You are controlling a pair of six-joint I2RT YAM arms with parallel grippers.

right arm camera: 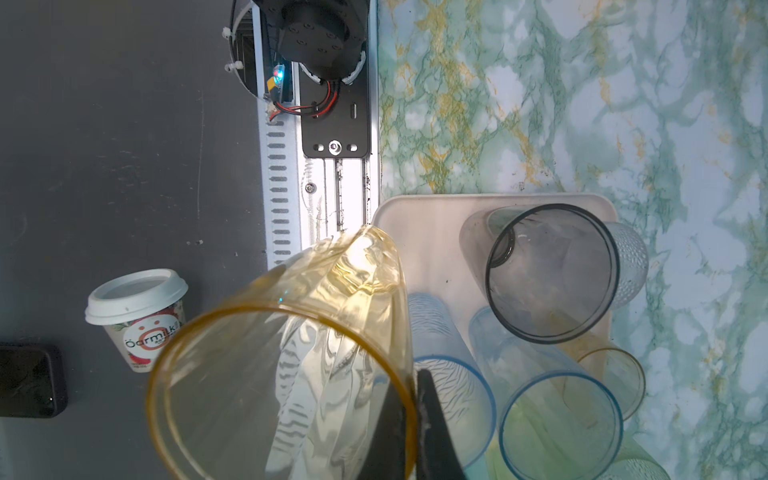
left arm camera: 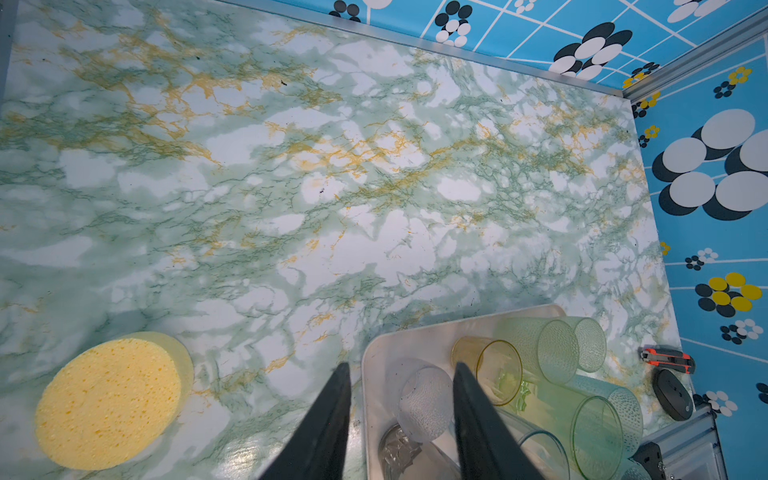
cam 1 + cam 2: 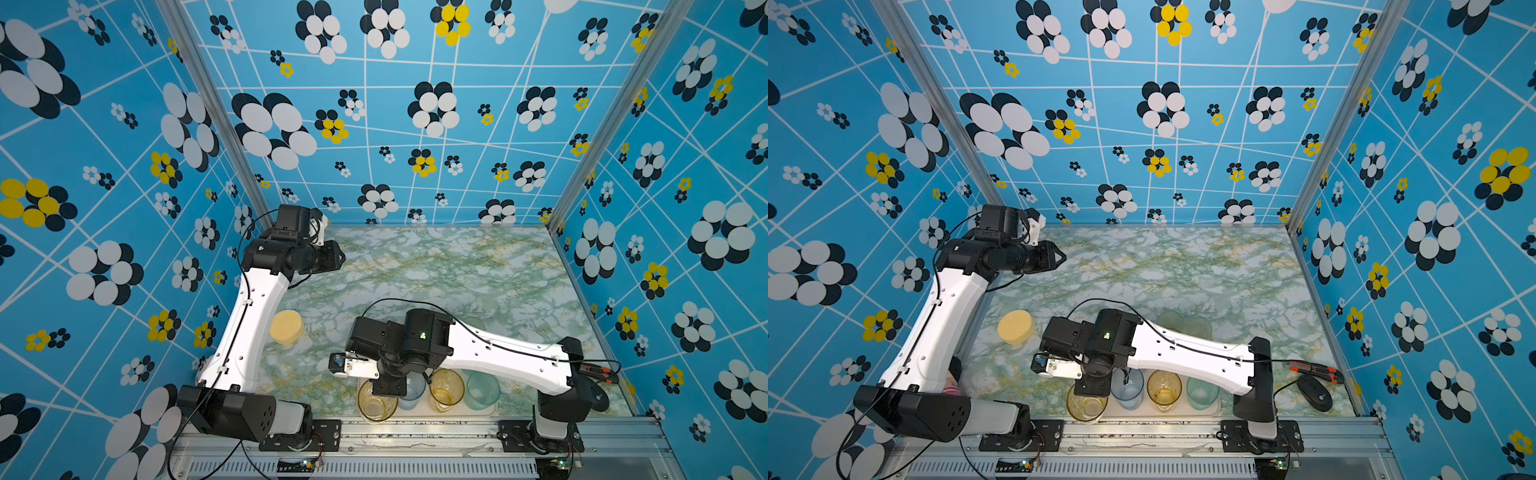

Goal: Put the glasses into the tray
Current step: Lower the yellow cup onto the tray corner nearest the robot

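Right tool (image 1: 411,386) grips the tall amber translucent tumbler (image 1: 282,374) by its rim, upright over the near-left corner of the cream-pink tray (image 1: 415,203); left tool (image 2: 400,365) far-left, parted, empty.

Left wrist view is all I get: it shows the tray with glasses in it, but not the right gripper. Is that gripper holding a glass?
Observer: Yes. In the right wrist view the right gripper is shut on the rim of a tall amber glass.
Operator: Where is that glass?
Observer: In both top views it is at the left end of the tray, next to the front rail. I cannot tell whether it stands inside the rim.
Operator: Anything off the table?
Observer: A lidded paper cup stands on the dark floor beyond the rail.
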